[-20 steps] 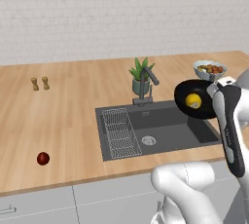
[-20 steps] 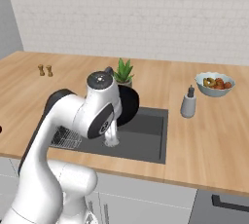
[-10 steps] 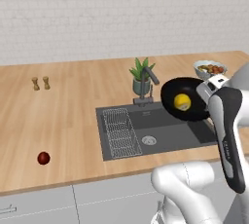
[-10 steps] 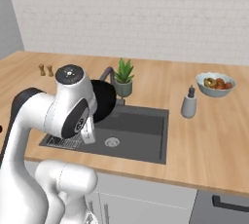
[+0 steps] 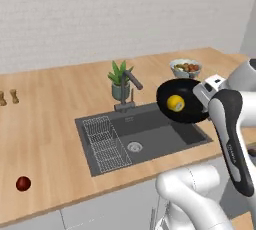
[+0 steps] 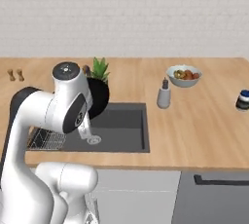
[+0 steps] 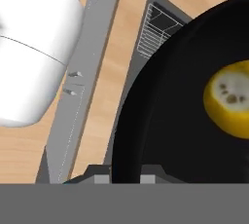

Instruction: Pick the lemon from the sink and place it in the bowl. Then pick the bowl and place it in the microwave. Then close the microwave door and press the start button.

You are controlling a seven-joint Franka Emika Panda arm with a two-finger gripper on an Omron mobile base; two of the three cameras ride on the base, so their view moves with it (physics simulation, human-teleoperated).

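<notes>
The end effector (image 7: 124, 177) grips the rim of the black bowl (image 5: 182, 100), holding it tilted in the air above the right side of the sink (image 5: 145, 134), with the lemon (image 5: 175, 103) resting inside it. In the hand view the bowl runs off the frame and the lemon is cut by the right edge; the finger tips barely clear the bottom. From the right, the arm hides most of the bowl. A dark red ball (image 5: 23, 183) lies on the counter (image 5: 45, 124).
</notes>
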